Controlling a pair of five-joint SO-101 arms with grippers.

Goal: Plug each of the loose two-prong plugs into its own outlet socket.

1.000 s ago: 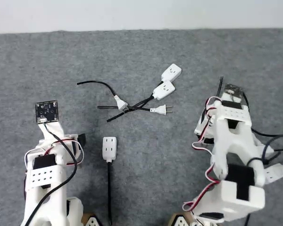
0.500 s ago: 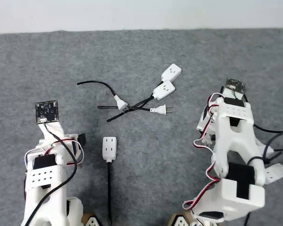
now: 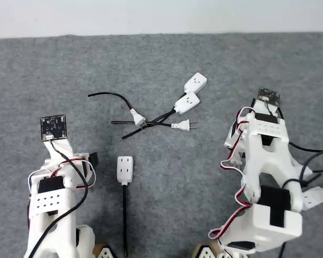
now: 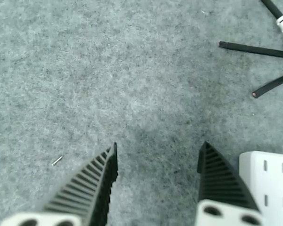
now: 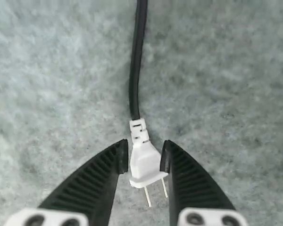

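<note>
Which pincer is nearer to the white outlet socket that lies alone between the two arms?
Left. The left pincer sits just beside the outlet socket. The right pincer is far off at the other side, with a two-prong plug between its fingers.

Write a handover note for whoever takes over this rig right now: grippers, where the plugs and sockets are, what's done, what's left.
Left gripper: open, over bare carpet, beside the near socket.
Right gripper: part open around the first plug, prongs bare.
The second plug and third plug lie loose mid-table. The middle socket and far socket sit just beyond them.
Done: nothing is plugged in yet.
Left: all three plugs, one per socket. The first plug probably goes next.
</note>
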